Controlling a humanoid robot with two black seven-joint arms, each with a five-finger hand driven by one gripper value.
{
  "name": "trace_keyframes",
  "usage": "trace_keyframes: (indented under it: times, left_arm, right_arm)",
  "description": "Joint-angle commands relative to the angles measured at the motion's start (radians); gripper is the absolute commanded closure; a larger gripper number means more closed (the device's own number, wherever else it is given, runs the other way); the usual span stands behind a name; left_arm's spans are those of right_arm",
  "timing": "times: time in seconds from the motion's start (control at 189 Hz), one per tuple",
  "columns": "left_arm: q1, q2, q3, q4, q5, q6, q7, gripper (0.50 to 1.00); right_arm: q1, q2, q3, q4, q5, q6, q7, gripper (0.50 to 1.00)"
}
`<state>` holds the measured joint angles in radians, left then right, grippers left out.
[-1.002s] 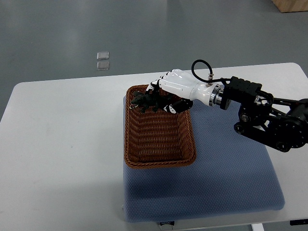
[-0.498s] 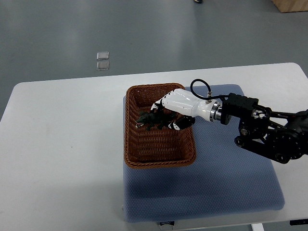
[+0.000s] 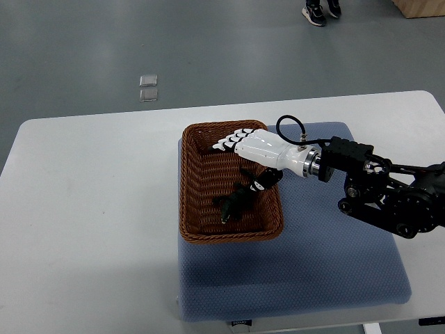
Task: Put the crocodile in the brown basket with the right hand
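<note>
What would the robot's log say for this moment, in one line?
right hand: open, over brown basket | crocodile: lying on basket floor, not gripped | left hand: out of view | task: looks done

Basket rim (image 3: 208, 128) behind robot hand (image 3: 254, 146), shoes (image 3: 320, 10) cropped

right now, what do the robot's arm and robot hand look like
Only the right arm shows. Its robot hand has a glossy white shell with black-and-white fingertips. A silver ring sits at the wrist, where a thin black cable loops out. The arm behind is black, with blocky links and round joints.
</note>
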<state>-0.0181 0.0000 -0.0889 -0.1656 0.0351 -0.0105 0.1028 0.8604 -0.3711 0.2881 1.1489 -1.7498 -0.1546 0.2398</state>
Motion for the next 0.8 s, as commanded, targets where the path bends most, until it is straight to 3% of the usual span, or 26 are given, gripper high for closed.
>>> trace_keyframes:
  times: [0.0, 0.132, 0.477, 0.795]
  left_arm:
    - [0.001, 0.000, 0.000, 0.000, -0.001, 0.000, 0.000, 0.500]
    - [0.000, 0.000, 0.000, 0.000, 0.000, 0.000, 0.000, 0.500]
    - [0.000, 0.000, 0.000, 0.000, 0.000, 0.000, 0.000, 0.500]
    - [0.000, 0.000, 0.000, 0.000, 0.000, 0.001, 0.000, 0.500]
  right_arm:
    - [-0.007, -0.009, 0.059, 0.000, 0.006, 0.004, -0.001, 0.572]
    - [-0.046, -0.023, 0.167, 0.000, 0.007, 0.058, -0.002, 0.572]
    - [-0.176, 0.021, 0.631, -0.009, 0.007, 0.349, -0.010, 0.572]
    - [-0.219, 0.121, 0.954, -0.193, 0.133, 0.487, -0.045, 0.572]
